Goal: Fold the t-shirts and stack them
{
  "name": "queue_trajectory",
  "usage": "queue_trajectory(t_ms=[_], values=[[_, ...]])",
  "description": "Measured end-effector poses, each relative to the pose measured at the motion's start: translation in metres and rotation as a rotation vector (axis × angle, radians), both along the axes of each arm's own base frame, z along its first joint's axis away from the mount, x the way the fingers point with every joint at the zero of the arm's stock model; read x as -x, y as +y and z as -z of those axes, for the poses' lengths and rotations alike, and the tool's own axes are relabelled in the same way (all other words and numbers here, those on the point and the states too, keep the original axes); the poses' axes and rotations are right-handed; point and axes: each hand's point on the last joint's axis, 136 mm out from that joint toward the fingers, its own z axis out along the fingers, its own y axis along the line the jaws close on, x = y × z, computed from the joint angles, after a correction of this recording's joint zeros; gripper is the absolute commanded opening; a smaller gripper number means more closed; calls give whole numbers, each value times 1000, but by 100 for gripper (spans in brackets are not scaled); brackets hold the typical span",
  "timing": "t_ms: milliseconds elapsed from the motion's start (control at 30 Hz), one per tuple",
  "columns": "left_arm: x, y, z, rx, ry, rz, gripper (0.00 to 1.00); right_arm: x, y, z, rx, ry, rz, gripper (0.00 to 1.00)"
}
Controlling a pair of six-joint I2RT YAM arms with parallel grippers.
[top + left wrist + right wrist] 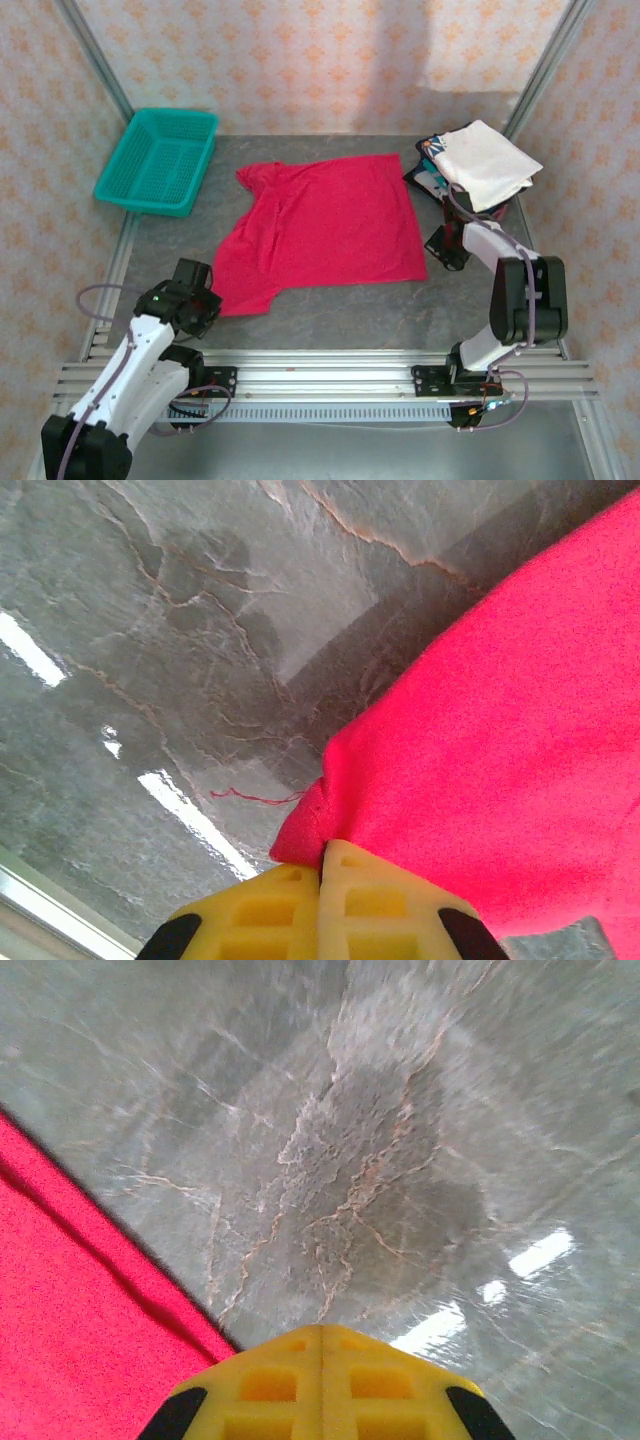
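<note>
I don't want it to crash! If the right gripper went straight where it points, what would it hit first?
The right gripper would probably meet bare table; the red t-shirt lies beside its line.

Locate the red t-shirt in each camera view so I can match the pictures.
Top external: the red t-shirt lies spread flat mid-table, between the teal basket and the folded pile.
Left wrist: it covers the right side, its corner at the tips of the shut left gripper.
Right wrist: a wedge in the lower-left corner, beside the right gripper.
Shared landmark: the grey veined table, bordering the shirt's edge in every view.
</note>
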Motion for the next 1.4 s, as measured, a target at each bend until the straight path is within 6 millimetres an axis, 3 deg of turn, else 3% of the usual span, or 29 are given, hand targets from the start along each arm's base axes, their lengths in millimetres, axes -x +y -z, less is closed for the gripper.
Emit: queue_trajectory(t_ms=[67, 100, 167, 200, 233, 533, 667, 833, 900, 1000, 1067, 1133, 1233, 1333, 1400], values=[[3, 1, 2, 7, -15, -22, 2, -1, -1, -13, 7, -44, 6, 0], [6, 1, 5, 10, -15, -29, 3, -2, -1, -19, 5, -64, 6, 5], [11, 2, 12, 13, 6, -40, 3, -2, 3, -24, -17, -77, -3, 33], [13, 2, 15, 13, 18, -42, 3, -1, 7, -23, -37, -76, -14, 44], [14, 2, 17, 12, 27, -43, 3, 0, 12, -22, -61, -69, -28, 49], [10, 0, 21, 4, 65, -16, 3, 40, 52, 11, -178, 116, -151, 53], [3, -1, 16, 1, 45, 0, 2, 55, 65, 17, -183, 184, -192, 53], [0, -1, 13, 0, 32, 10, 2, 64, 66, 23, -180, 230, -196, 48], [-1, -2, 12, -1, 27, 16, 2, 66, 65, 31, -173, 252, -195, 37], [-4, -2, 9, -3, 14, 27, 2, 68, 59, 34, -139, 289, -165, 8], [-8, -2, 4, -4, -5, 35, 2, 71, 54, 33, -121, 315, -145, 0], [-16, -3, -9, -12, -45, 51, 2, 59, 56, 29, -126, 278, -134, 0], [-38, -1, -51, -44, -152, 79, 1, 28, 61, 8, -121, 171, -150, 0], [-66, 3, -122, -93, -332, 108, 0, -4, 61, -47, -126, -15, -157, 0], [-80, 6, -176, -136, -458, 125, 0, -22, 58, -105, -134, -188, -155, 0]])
